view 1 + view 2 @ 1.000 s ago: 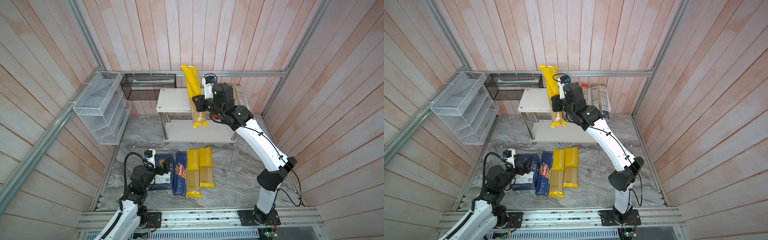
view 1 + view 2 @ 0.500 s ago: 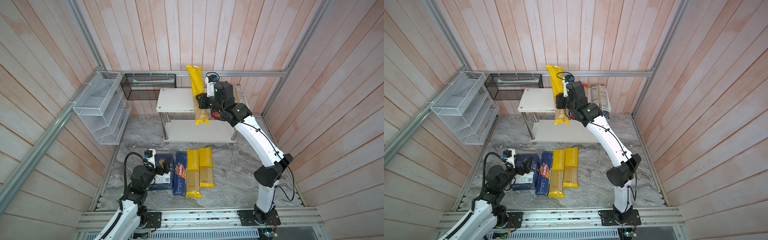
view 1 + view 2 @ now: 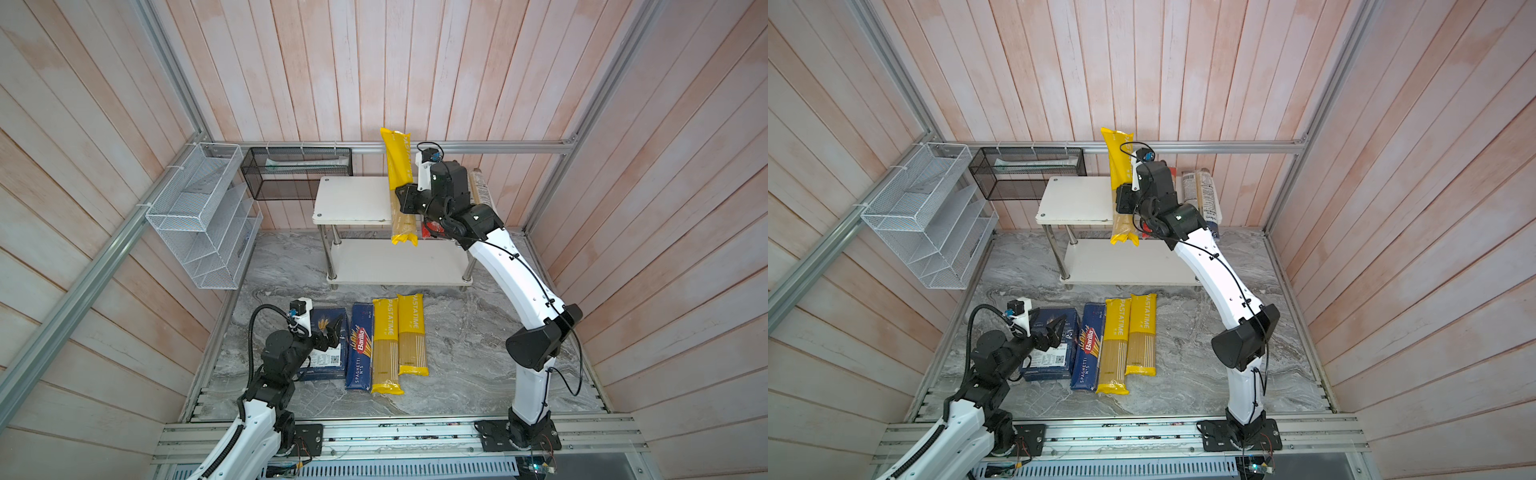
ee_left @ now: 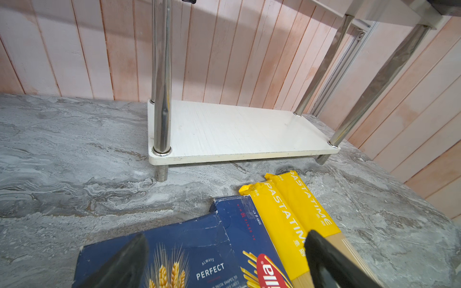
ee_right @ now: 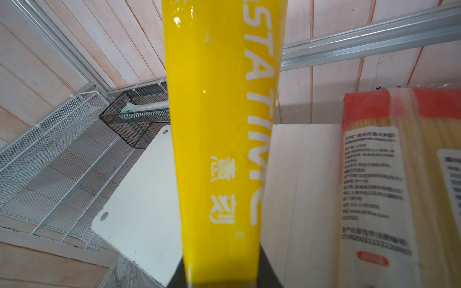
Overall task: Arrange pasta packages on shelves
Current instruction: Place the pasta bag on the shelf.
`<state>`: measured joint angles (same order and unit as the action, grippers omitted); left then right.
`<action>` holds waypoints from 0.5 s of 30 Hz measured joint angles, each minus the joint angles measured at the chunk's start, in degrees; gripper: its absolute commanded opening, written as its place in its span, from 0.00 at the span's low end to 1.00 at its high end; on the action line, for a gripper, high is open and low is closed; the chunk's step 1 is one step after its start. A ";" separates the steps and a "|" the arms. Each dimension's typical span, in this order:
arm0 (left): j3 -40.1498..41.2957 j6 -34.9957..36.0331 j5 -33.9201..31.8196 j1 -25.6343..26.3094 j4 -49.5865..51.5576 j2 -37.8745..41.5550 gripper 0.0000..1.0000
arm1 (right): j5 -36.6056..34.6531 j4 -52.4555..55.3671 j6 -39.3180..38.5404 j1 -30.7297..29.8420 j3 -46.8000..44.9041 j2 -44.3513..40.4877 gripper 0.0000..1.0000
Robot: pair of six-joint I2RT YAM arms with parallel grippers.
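Right gripper: jaws clamped on a yellow PASTATIME bag, gripped about mid-length. The bag stands nearly upright with a slight tilt. Its printed end rises above the rack's upper shelf; its clear end hangs in front of that shelf's front edge, over the lower shelf. In the right wrist view the bag crosses the upper board, with the red-ended bag lying flat on the board just beside it. The dark-blue-ended bag lies next to the red-ended one, at the same end of the rack. The rest of the upper shelf is bare, as is the lower shelf. Left gripper: jaws apart, nothing between them, poised low over the wide Barilla box; contact cannot be judged. On the marble floor in front of the rack, four packs lie side by side: the wide box, a narrow Barilla box, and two PASTATIME bags. A black mesh basket hangs on the wall beside the rack; a white wire basket hangs further off.
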<state>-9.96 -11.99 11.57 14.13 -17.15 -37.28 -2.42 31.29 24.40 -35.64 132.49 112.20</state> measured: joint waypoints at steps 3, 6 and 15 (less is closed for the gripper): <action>0.00 0.00 0.00 0.00 0.02 0.00 1.00 | 0.00 -0.02 0.33 0.20 0.00 0.00 0.11; 0.00 0.00 0.09 0.00 0.02 0.00 1.00 | -0.04 -0.02 0.76 0.22 0.00 0.04 0.13; 0.00 0.02 0.11 0.00 0.02 0.00 1.00 | -0.20 -0.87 1.42 0.61 -0.37 0.15 0.30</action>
<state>-9.96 -11.97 11.68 14.13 -17.12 -37.28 -2.61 30.41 25.82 -35.03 132.11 112.36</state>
